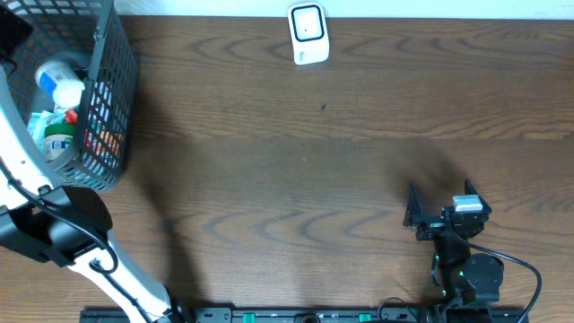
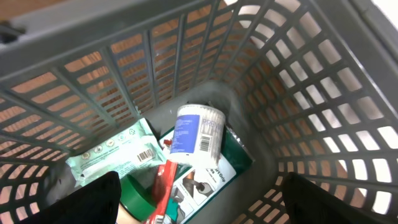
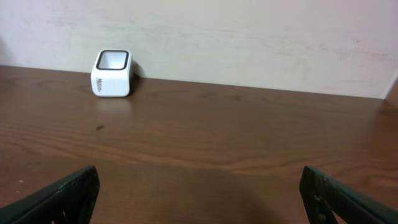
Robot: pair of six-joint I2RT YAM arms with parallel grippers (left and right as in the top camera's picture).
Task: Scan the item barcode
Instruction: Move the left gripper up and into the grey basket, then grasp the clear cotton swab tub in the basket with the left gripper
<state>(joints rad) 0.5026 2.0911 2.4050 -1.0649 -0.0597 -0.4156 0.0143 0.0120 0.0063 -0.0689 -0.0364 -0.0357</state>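
At the far left of the bench (image 1: 314,179) stands a grey slatted basket (image 1: 112,108), and the items to be scanned all lie inside it. The left hand (image 2: 199,190) hangs over the basket's mouth with its fingers spread wide and nothing held between them. Below it, on the basket floor, a mint-green packet (image 2: 115,155) lies flat with its barcode face up. Just right of it, a white tub with a blue label (image 2: 198,137) lies on its side across a dark green box (image 2: 233,158). A red item (image 2: 163,183) leans against them.

At the back edge, near the middle, sits the small white scanner (image 1: 308,34), well apart from the basket. At the front right, the right hand (image 3: 198,196) stands well above the bench, fingers wide and empty, facing the scanner.
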